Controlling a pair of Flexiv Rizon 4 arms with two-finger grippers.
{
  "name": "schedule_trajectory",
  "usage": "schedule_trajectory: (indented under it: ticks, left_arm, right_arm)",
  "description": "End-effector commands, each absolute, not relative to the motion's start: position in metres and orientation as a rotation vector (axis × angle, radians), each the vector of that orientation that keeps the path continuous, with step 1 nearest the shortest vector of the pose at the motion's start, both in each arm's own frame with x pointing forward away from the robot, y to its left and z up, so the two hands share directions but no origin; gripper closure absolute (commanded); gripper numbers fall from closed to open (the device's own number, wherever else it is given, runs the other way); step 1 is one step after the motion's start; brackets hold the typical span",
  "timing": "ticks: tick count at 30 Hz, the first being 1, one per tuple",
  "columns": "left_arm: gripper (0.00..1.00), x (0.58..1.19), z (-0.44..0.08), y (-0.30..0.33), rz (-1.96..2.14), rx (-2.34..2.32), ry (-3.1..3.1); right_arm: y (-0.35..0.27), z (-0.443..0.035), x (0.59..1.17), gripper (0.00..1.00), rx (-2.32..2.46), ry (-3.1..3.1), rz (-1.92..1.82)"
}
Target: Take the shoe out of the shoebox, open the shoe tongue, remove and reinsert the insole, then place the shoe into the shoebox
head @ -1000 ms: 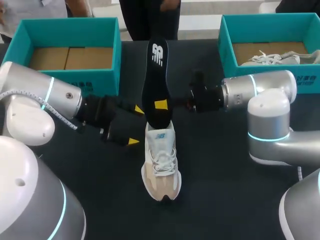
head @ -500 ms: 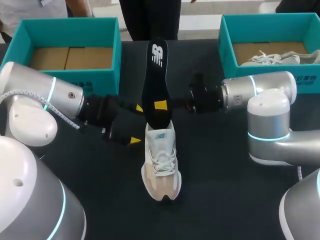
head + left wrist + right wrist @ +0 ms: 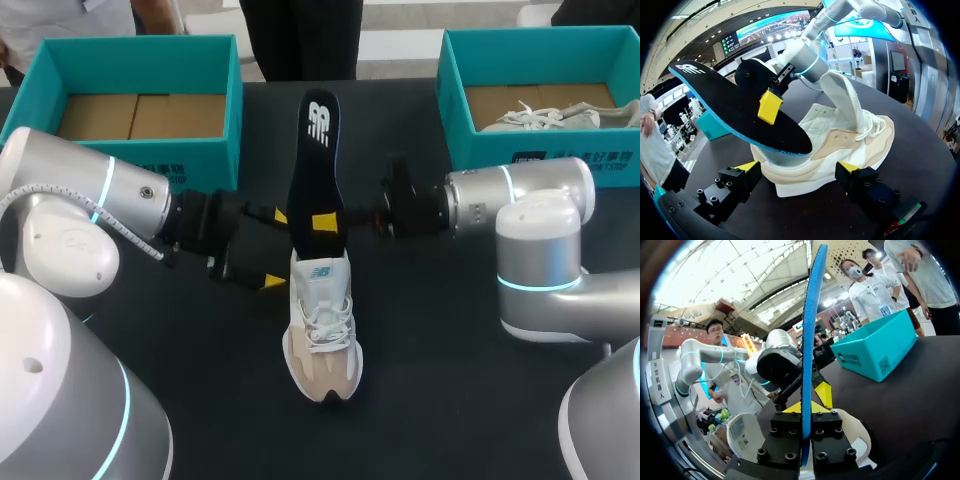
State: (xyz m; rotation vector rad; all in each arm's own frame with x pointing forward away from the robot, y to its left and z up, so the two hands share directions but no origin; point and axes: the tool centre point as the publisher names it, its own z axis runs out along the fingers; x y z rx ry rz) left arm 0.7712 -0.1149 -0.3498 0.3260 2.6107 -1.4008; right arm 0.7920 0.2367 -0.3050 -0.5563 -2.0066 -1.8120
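The left shoebox [image 3: 232, 110], teal with a brown cardboard floor, stands at the far left of the black table [image 3: 450, 380]. In front of it, my left arm comes in low, and the left gripper [image 3: 273, 250] sits just beside the heel end of the shoe, its claw released, with the two yellow tips spread wide and gripping nothing. In the left wrist view, that gripper [image 3: 799, 170] has the shoe [image 3: 850, 145] standing on its sole just ahead of the open fingers, its tongue [image 3: 842, 97] lifted clear of the laces.

The white and beige sneaker [image 3: 322, 325] rests on its sole at the middle of the table, outside both boxes, toe towards the near edge. The black, blue-edged insole [image 3: 312, 170] stands tilted above the sneaker's heel opening. Its lower end is at the collar; whether it touches inside cannot be told.

The right gripper [image 3: 325, 222] is clenched on the insole's lower part. In the right wrist view, the insole [image 3: 812, 315] runs edge-on between its fingers [image 3: 807, 407].

At the far right, the right shoebox [image 3: 450, 100] holds another pale shoe [image 3: 560, 115].
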Motion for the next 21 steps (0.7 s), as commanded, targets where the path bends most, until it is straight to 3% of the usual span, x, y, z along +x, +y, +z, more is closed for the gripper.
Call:
schedule_trajectory:
  ticks: [1,21]
  left_arm:
    - [0.00,0.771,-0.350,-0.116,-1.396,0.326,2.613]
    - [0.00,0.771,-0.350,-0.116,-1.396,0.326,2.613]
  right_arm:
    - [0.237,-0.313,0.788,1.00,-0.563,-1.999,-1.820]
    - [0.238,-0.350,0.762,1.00,-0.647,-1.970,-1.697]
